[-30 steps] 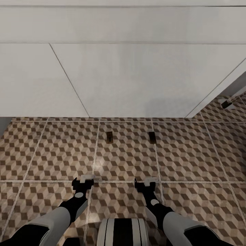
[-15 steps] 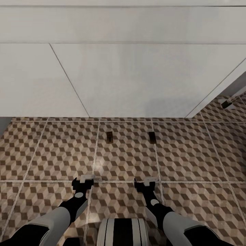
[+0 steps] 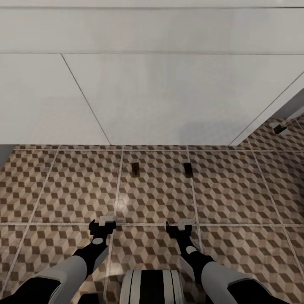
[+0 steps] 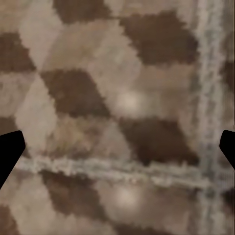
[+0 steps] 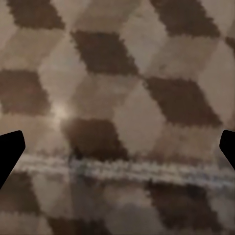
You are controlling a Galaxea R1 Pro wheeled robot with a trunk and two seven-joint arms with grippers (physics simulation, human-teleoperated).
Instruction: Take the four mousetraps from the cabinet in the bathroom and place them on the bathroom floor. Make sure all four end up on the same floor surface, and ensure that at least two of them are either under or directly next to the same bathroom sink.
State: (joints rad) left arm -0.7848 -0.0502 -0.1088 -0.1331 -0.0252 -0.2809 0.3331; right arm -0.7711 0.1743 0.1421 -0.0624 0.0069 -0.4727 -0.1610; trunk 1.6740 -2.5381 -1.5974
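2 mousetraps, one (image 3: 135,169) and the other (image 3: 188,169), lie apart on the floor (image 3: 156,194) just before the sink (image 3: 169,97). Left gripper (image 3: 102,224) and right gripper (image 3: 179,228) hover low over tiles, both jaws spread wide, empty.

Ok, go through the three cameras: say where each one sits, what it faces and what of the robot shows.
Head view: on the head, looking down at the white sink, two mousetraps on the tiled floor; both arms show, left gripper, right gripper.
Left wrist view: near the left gripper, facing floor tiles; dark fingers at the edges.
Right wrist view: same, fingers.
Shared: the tiled floor.
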